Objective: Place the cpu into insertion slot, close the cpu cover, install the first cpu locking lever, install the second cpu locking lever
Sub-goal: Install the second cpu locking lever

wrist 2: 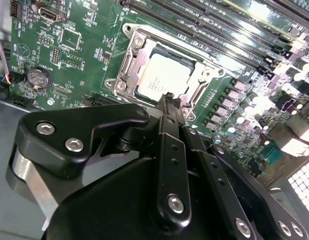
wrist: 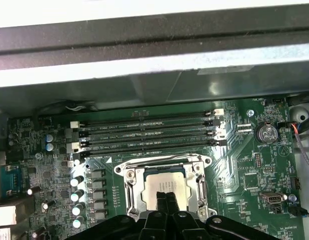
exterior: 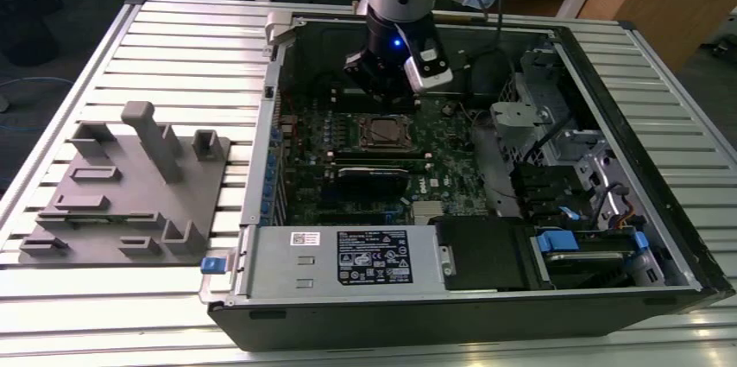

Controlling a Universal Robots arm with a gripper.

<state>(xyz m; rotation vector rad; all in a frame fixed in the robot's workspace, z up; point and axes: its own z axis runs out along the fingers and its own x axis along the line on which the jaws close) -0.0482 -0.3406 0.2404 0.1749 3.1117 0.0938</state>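
Black fingers (wrist 2: 170,100) pressed together, empty, tips just over cpu (wrist 2: 162,77). Cpu seated in insertion slot (wrist: 163,186) on green board, near memory slots (wrist: 144,131); cpu cover (wrist 2: 125,62) down around it.

The chip (wrist: 163,183) lies in the socket (wrist: 164,187) on the green board (wrist: 244,170), the metal frame (wrist: 133,192) around it. The tool (wrist: 167,200), fingertips pressed together, hangs over the chip's near edge. Four long memory slots (wrist: 147,132) run just beyond the socket.

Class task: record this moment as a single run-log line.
cpu: in insertion slot | cpu cover: down | end effector: shut, above cpu edge
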